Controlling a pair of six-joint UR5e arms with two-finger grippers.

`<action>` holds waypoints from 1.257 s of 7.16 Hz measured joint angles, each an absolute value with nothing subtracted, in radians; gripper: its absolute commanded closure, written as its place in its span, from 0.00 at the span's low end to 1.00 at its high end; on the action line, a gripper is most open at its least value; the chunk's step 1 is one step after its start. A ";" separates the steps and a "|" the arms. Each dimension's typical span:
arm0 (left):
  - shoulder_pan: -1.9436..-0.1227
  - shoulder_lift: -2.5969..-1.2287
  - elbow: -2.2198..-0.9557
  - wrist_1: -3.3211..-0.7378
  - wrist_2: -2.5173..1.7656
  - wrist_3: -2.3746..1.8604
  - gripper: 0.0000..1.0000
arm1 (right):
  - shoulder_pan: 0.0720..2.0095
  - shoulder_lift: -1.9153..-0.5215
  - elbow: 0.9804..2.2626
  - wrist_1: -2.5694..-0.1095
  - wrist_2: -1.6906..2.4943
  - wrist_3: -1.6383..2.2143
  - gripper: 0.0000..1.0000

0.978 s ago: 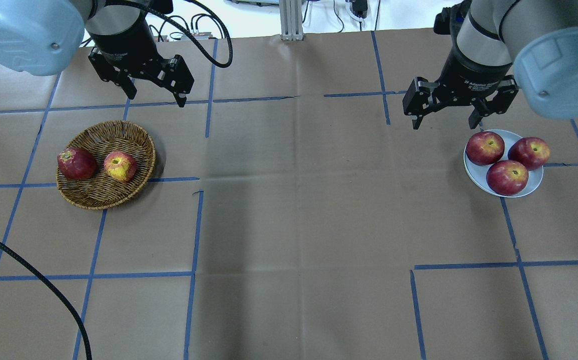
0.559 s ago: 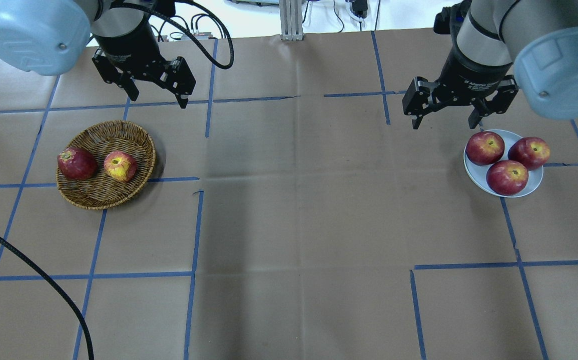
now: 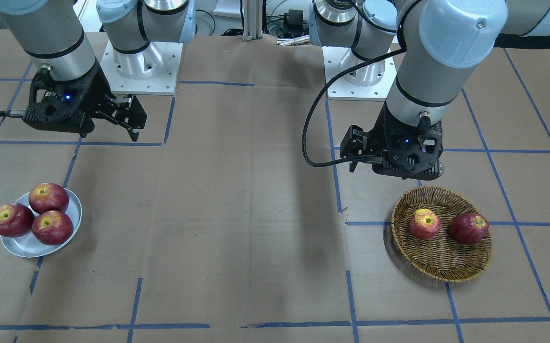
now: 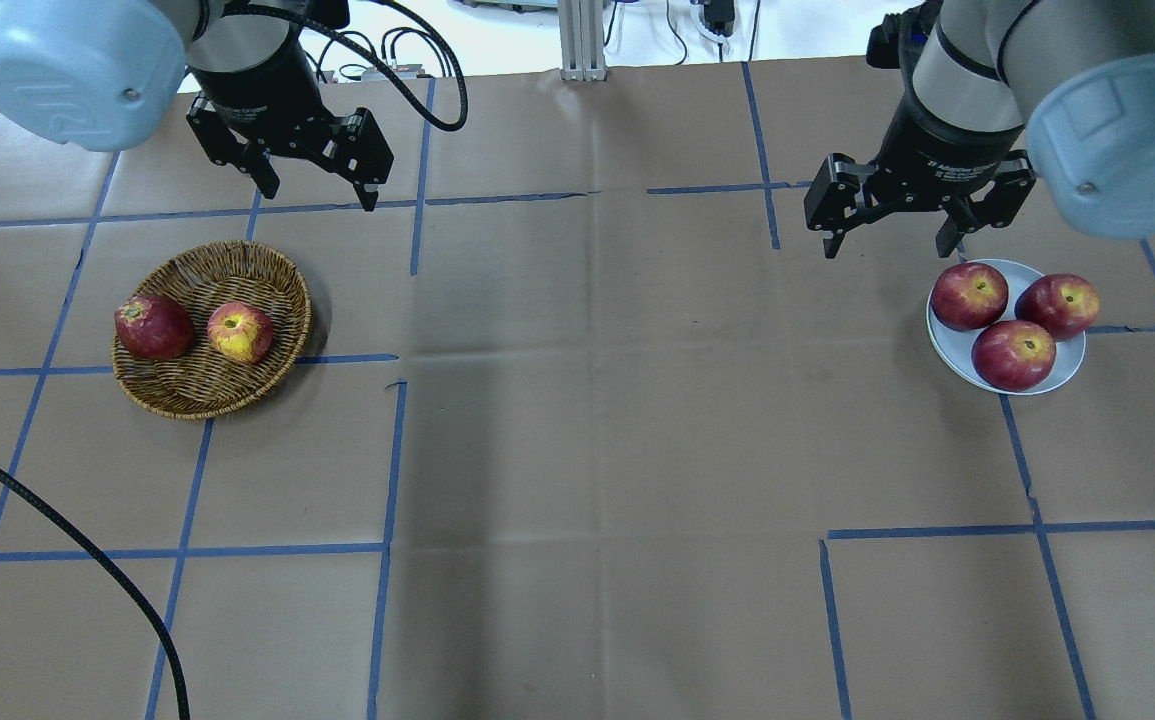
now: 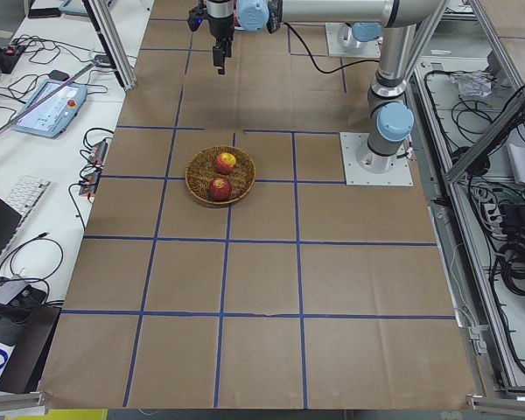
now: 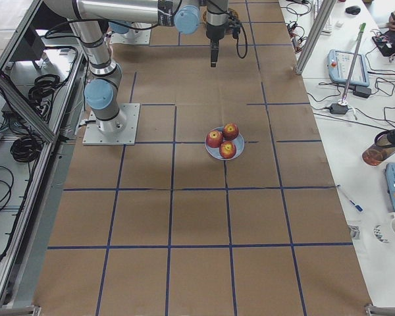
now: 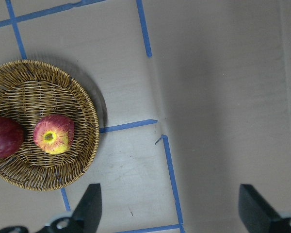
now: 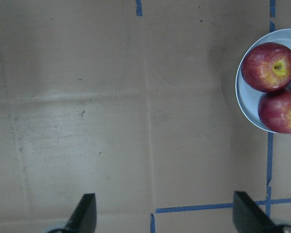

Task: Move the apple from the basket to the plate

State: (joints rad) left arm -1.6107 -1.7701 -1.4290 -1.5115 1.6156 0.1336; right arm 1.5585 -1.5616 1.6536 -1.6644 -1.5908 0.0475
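Note:
The pinkish-red apple (image 4: 240, 332) with a yellow patch around its stem hollow lies in the woven basket (image 4: 227, 270) at the table's left, next to a darker red apple (image 4: 153, 327). Both also show in the left wrist view: the apple (image 7: 53, 134), the basket (image 7: 39, 87). The white plate (image 4: 955, 350) at the right holds three red apples. My left gripper (image 4: 317, 195) is open and empty, raised behind the basket. My right gripper (image 4: 889, 248) is open and empty, raised behind and to the left of the plate (image 8: 247, 97).
Three red apples (image 4: 1013, 354) fill most of the plate. A black cable (image 4: 87, 560) crosses the table's front left corner. Brown paper with blue tape lines (image 4: 397, 450) covers the table. An aluminium post (image 4: 582, 40) stands at the far edge.
My left arm has shifted slightly to the right, with its gripper still open behind the basket. The right arm and all apples have not moved.

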 measured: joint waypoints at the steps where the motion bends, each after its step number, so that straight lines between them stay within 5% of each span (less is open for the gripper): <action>1: -1.611 -1.771 -1.429 -1.514 1.615 0.132 0.01 | 1.559 -1.562 1.654 -1.664 -1.591 0.047 0.00; 9: -1.411 -1.837 -1.580 -1.351 1.615 0.365 0.01 | 1.558 -1.562 1.666 -1.666 -1.591 0.044 0.00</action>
State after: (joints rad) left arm -1.4113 -1.8372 -1.5801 -1.3510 1.6150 0.3645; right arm 1.5581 -1.5616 1.6659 -1.6659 -1.5908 0.0445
